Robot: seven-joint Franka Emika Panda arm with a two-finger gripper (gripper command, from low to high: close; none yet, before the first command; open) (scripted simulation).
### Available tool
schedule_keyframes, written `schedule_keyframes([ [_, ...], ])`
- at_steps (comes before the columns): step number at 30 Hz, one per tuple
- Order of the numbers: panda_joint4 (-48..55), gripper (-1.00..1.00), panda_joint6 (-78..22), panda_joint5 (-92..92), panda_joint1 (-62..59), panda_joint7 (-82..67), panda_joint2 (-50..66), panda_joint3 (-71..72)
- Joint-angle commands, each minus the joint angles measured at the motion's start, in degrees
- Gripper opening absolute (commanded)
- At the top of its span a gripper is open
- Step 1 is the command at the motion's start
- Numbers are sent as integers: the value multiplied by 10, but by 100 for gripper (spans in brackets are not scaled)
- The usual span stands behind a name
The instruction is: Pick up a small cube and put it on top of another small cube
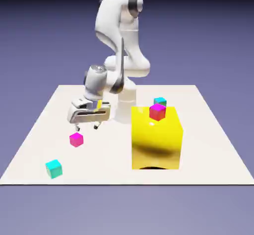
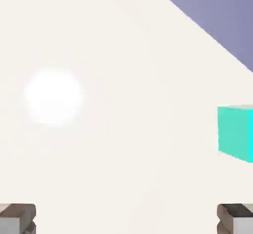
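Observation:
The small cube (image 1: 76, 139), evenly magenta-pink, rests on the white table toward the exterior view's left. My gripper (image 1: 87, 127) hovers just above the table, a little up and right of that cube in the picture and apart from it. Its fingers are spread wide with nothing between them. In the hand view the gripper (image 2: 126, 220) shows only two grey fingertips at the bottom corners, over bare table. The pink cube is out of the hand view. A cyan cube (image 2: 236, 133) is cut off by that view's right edge.
A big yellow block (image 1: 156, 139) stands right of centre, with a magenta cube with a redder front face (image 1: 157, 111) on its top. One cyan cube (image 1: 159, 101) sits behind it, another cyan cube (image 1: 53, 168) near the front left. The table edge (image 2: 197, 23) runs diagonally.

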Motion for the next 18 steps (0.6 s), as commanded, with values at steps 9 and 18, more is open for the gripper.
schedule_keyframes([
  [9, 33, 0, 48, -138, -22, 4, 157, -62],
  [18, 25, -100, 23, -116, -24, -16, 125, -52],
])
